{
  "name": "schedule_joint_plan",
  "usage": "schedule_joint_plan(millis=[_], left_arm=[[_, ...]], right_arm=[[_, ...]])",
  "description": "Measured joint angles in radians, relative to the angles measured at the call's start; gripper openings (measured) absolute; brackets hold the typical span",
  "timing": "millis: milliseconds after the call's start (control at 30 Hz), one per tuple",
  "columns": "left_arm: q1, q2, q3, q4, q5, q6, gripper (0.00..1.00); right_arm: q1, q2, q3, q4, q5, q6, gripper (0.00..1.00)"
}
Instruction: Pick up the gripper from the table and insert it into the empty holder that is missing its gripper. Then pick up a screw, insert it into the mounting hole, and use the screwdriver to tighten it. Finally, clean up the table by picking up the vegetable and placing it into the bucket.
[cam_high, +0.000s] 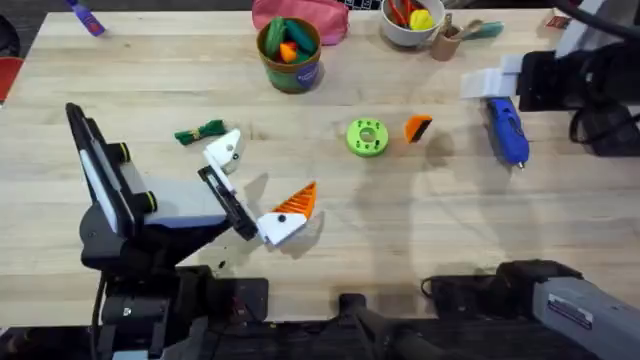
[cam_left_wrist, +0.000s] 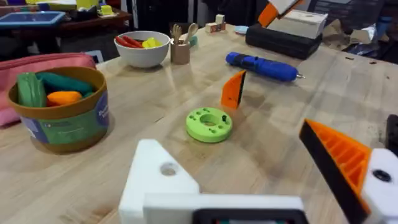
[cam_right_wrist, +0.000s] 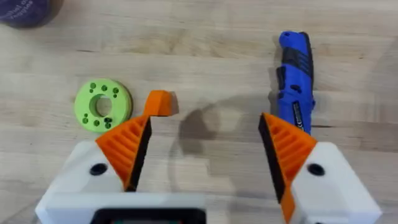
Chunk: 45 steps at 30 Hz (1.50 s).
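Overhead view: the small orange gripper (cam_high: 418, 128) stands on the table just beside the green disc (cam_high: 367, 138), apart from it. The blue screwdriver (cam_high: 507, 130) lies further toward the right side, tip pointing toward the arms' bases. The dark green vegetable (cam_high: 200, 132) lies on the wood near the left arm's white holder (cam_high: 225, 152), which carries no orange pad; the opposite finger (cam_high: 285, 214) of that arm has its orange wedge fitted. The bucket (cam_high: 290, 55) sits at the far side in front of a pink pouch (cam_high: 300, 14) and contains toy pieces. A white bowl (cam_high: 411, 22) stands further right.

Left wrist view: the left gripper (cam_left_wrist: 261, 186) stands open and empty, the bare white mount on one side and the padded finger on the other.

Right wrist view: the right gripper (cam_right_wrist: 202, 155) is spread wide, holding nothing, above the table. The small orange piece lies just beyond one pad and the screwdriver just beyond the other.
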Motion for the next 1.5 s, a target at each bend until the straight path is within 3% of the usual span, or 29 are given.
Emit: schedule_joint_plan(millis=[533,967,1267,1500], left_arm=[[0.0,0.0,0.0,0.0,0.003,0.0,0.988],[0.0,0.0,0.0,0.0,0.003,0.0,0.987],[0.0,0.0,0.0,0.0,0.003,0.0,0.987],[0.0,0.0,0.0,0.0,0.003,0.0,0.987]], right_arm=[[0.017,0.021,0.021,-0.046,0.011,0.0,0.994],[0.197,0.386,0.412,-0.39,0.055,-0.06,0.994],[0.213,0.596,0.44,-0.38,0.06,-0.043,0.993],[0.214,0.642,0.415,-0.32,0.059,-0.001,0.993]])
